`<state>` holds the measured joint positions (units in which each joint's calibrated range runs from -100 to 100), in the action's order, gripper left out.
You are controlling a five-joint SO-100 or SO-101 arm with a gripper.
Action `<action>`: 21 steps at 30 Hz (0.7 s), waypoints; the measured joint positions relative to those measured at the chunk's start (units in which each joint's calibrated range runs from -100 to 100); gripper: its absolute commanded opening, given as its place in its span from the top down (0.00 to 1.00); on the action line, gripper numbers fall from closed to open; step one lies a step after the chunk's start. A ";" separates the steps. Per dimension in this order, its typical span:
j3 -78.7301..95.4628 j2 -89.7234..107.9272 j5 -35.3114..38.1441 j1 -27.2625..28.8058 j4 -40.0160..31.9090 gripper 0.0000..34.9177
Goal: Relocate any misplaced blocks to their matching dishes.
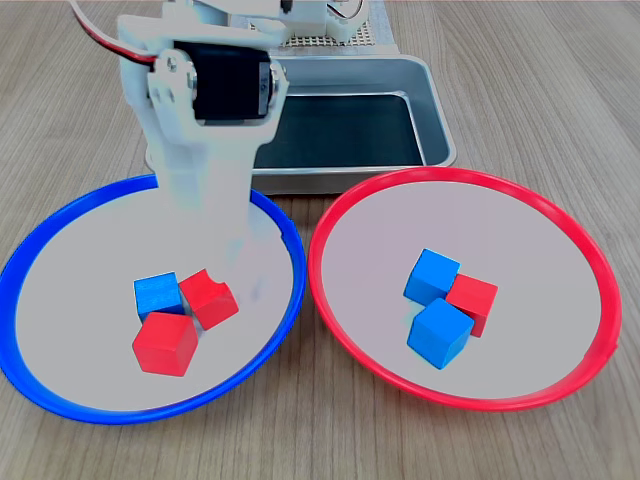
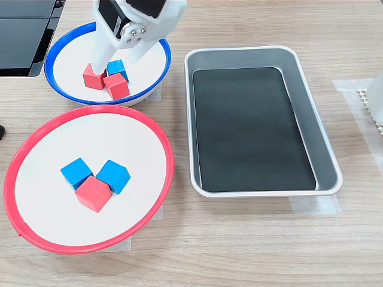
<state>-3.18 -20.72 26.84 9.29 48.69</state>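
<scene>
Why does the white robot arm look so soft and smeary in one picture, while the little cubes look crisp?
In the first exterior view the white plastic robot arm sits close to the camera, so it is blurred, and its lower end fades to a haze over the round blue-rimmed dish; the pincer cannot be made out. In the second exterior view the arm is sharper, and the rectangular silver metal tray shows soft glare.

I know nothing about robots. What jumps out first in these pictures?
Two big plates sit side by side, one blue-rimmed, one red-rimmed, each holding three small red and blue cubes. The white arm reaches down into the blue-rimmed plate over its cubes, and a silver tray lies beside the plates.
</scene>
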 measured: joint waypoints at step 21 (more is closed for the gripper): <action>-7.08 -10.23 0.54 0.00 0.16 0.59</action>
<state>-10.25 -30.95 27.37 9.29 48.86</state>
